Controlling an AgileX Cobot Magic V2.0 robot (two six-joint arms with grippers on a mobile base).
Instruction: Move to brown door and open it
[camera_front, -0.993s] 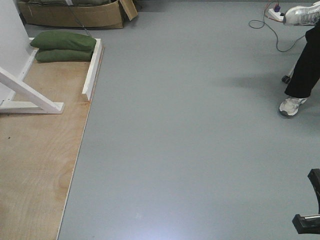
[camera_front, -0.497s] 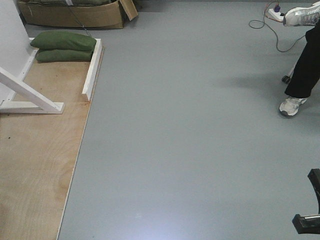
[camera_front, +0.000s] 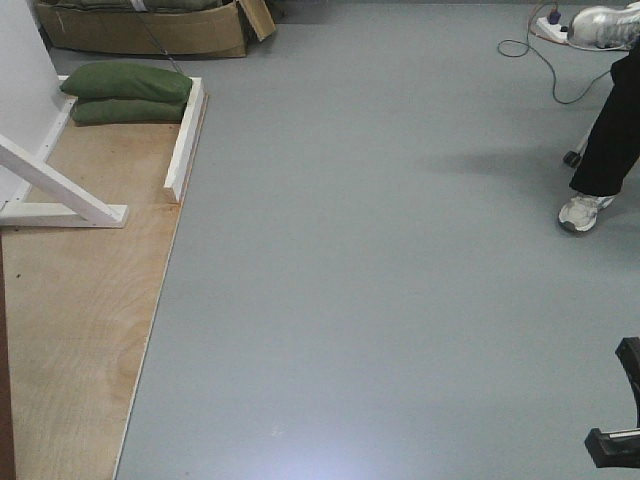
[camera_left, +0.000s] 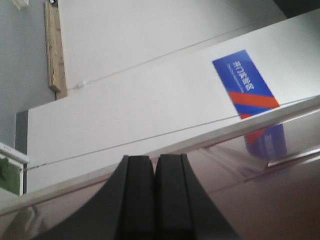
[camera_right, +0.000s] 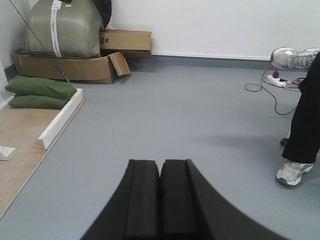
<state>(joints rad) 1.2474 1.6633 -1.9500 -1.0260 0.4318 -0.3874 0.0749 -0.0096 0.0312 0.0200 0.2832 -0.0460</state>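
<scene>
The brown door fills the lower part of the left wrist view as a glossy reddish-brown surface. It mirrors a blue and red sticker that sits on the white frame above it. My left gripper is shut and empty, close in front of the door near its edge with the frame. A thin brown strip of the door shows at the left edge of the front view. My right gripper is shut and empty, over the grey floor, away from the door.
A pale plywood floorboard with white braces lies at the left. Green sandbags and a cardboard box sit beyond it. A person's leg and shoe and a power cable are at the right. A black robot part shows at the bottom right.
A thin brown strip of the door has come into the front view's left edge. The person's raised shoe has shifted slightly. The floor view is otherwise nearly unchanged.
</scene>
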